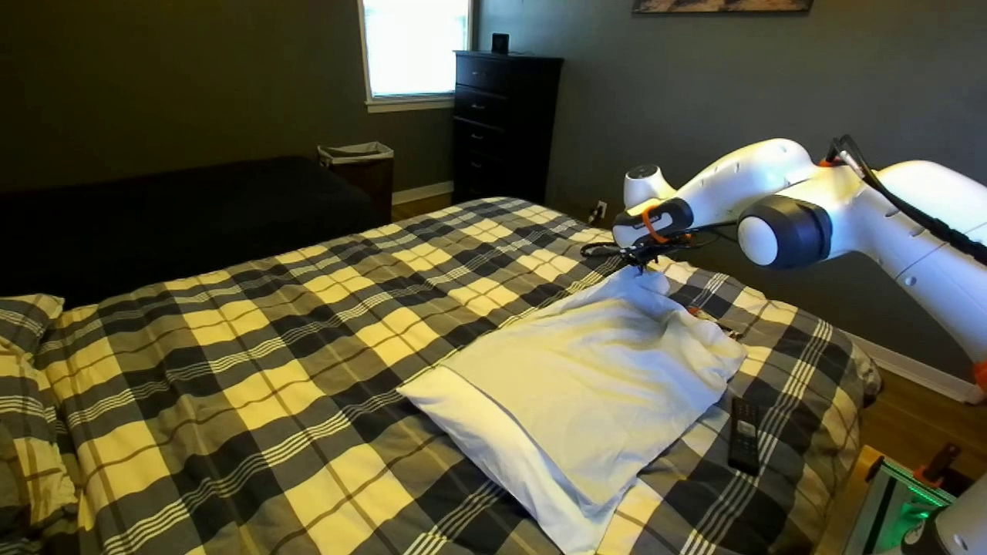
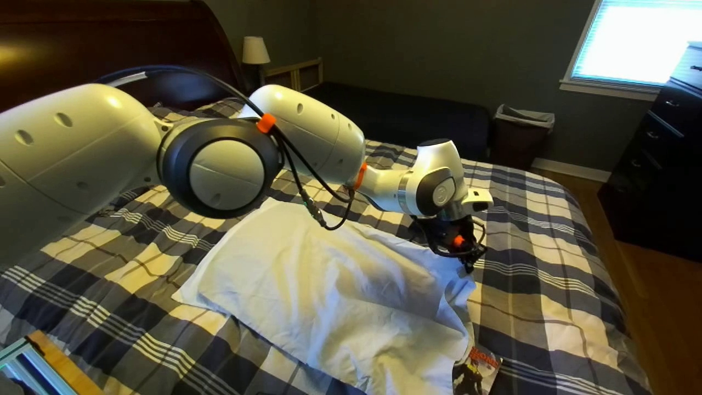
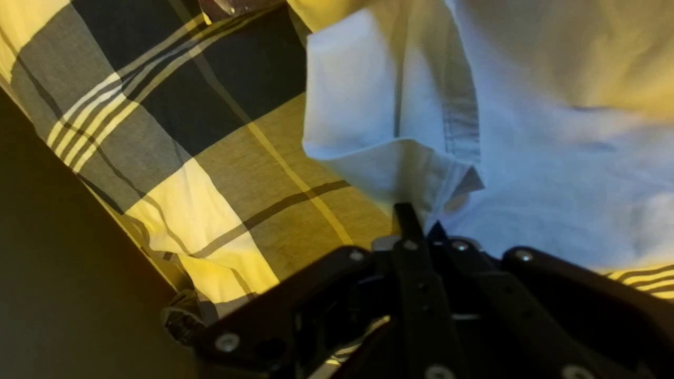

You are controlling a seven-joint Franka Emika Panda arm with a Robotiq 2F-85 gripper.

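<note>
My gripper (image 3: 418,223) is shut on a corner of a white pillowcase (image 3: 553,173), with the cloth pinched between the fingertips. A stitched hem and a fold stand up just ahead of the fingers. In both exterior views the gripper (image 1: 641,266) (image 2: 467,267) is low over the bed at the pillowcase's far end. The pillowcase (image 1: 555,378) (image 2: 307,274) lies wrinkled across the plaid bedspread, its held corner drawn up slightly. Whether a pillow fills it is hard to tell. A magazine with a picture cover (image 2: 477,373) lies partly under its edge.
A black remote (image 1: 744,435) lies on the plaid bedspread (image 1: 293,370) beside the pillowcase. The bed's edge drops off at the left in the wrist view. A dark dresser (image 1: 505,123) and a lined hamper (image 1: 358,156) stand beyond the bed. A lamp (image 2: 255,50) stands near the headboard.
</note>
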